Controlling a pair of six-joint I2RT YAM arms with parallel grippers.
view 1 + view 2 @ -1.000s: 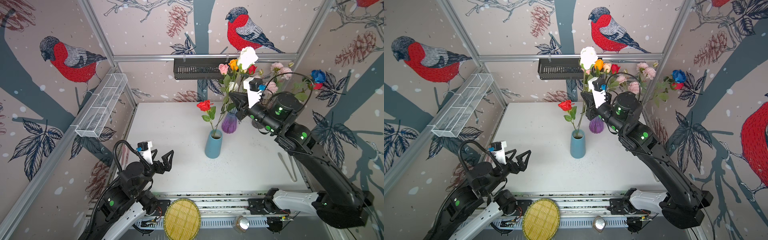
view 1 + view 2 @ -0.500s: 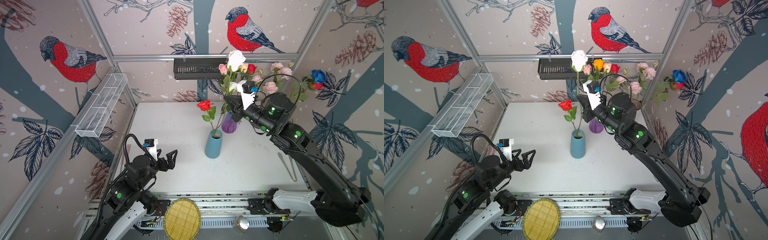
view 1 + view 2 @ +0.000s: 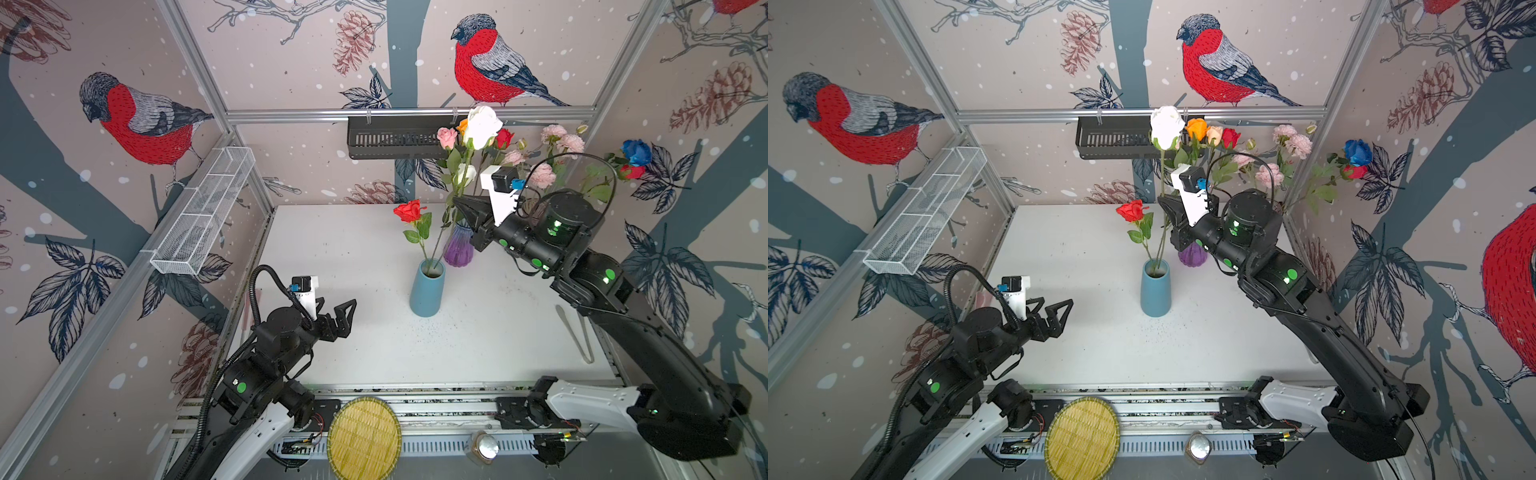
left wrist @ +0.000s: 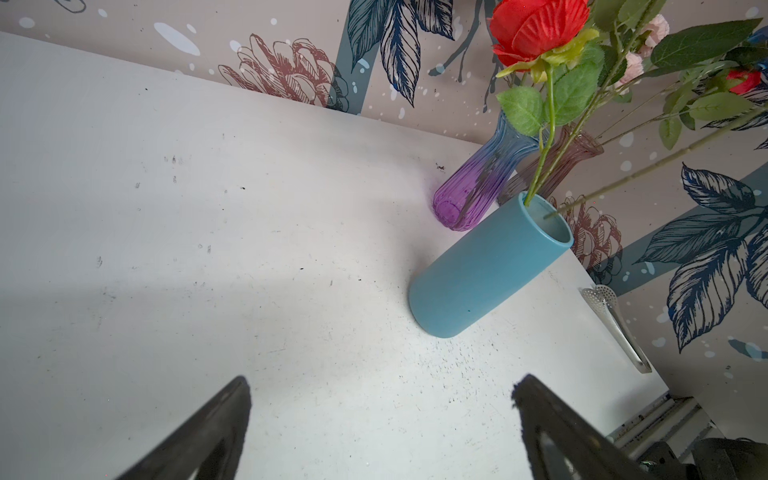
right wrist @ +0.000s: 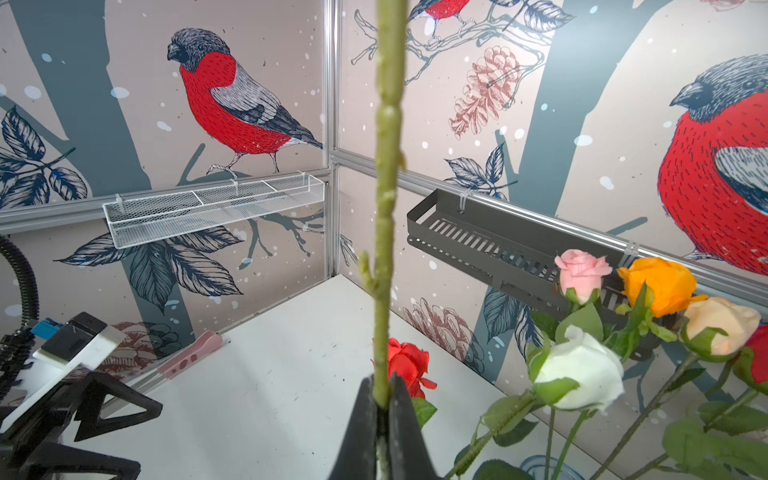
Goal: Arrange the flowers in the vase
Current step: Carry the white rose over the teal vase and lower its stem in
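Note:
My right gripper [image 3: 459, 205] [image 3: 1165, 201] [image 5: 382, 382] is shut on the green stem of a white rose [image 3: 482, 124] [image 3: 1167, 124], held high above the table. The stem [image 4: 648, 166] slants down to the mouth of the blue vase [image 3: 427, 289] [image 3: 1155, 291] [image 4: 486, 274]. A red rose [image 3: 409, 210] [image 3: 1131, 210] [image 4: 536, 29] [image 5: 405, 361] stands in that vase. Other flowers fill a purple vase [image 3: 458, 249] [image 3: 1192, 254] [image 4: 473, 191] behind it. My left gripper [image 3: 336, 311] [image 3: 1048, 309] [image 4: 382, 386] hangs open and empty, front left of the blue vase.
A brownish glass vase [image 4: 552, 166] with pink peonies [image 3: 561, 139] stands at the back right, with a blue rose [image 3: 636, 151] beyond. Metal tongs [image 3: 575, 332] lie by the right edge. A woven yellow disc [image 3: 363, 436] sits on the front rail. A wire basket [image 3: 203, 212] and a black shelf [image 3: 390, 137] hang on the walls.
The right gripper carried the white rose to the left, then a little back to the right and lower. The left arm shifted slightly forward, its gripper still open.

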